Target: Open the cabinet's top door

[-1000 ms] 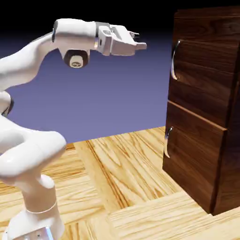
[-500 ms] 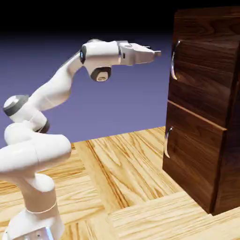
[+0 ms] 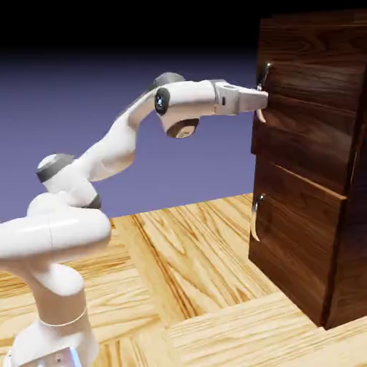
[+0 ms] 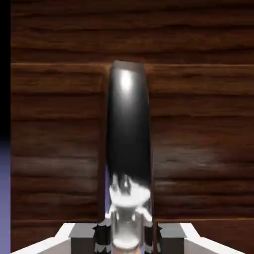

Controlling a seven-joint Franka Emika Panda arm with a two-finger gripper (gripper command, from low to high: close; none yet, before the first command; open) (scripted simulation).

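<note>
Tool (image 3: 261, 99) level, shut on upper handle (image 3: 262, 111)

no text, label, brand, number or sign can be read in either view.

Cabinet (image 3: 304, 143), robot base (image 3: 54, 337) on pale wood (image 3: 186, 279)
</note>
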